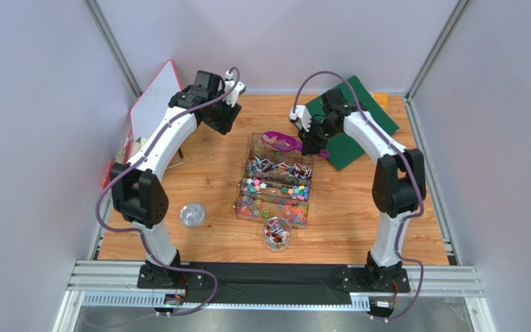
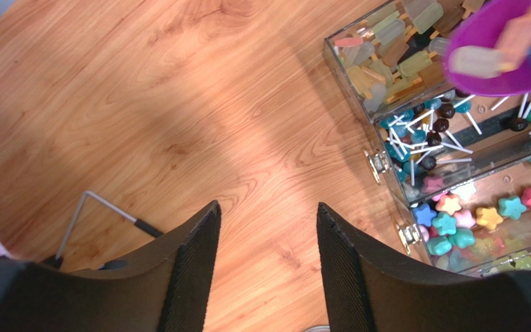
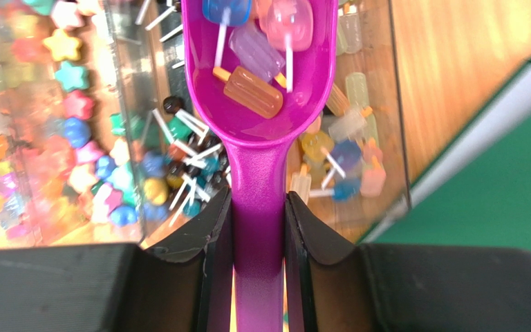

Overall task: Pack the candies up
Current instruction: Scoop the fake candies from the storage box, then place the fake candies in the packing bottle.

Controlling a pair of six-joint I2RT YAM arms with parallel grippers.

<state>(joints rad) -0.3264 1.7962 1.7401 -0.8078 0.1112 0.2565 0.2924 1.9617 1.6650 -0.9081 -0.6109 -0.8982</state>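
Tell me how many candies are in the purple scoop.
At least 5: pale candy, blue candy and pink candy at the far end of the scoop, purple candy mid-bowl, orange candy nearest the handle. More may lie past the frame's top.

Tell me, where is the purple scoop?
In the top view, the scoop sits above the far end of the box, held by the right gripper.
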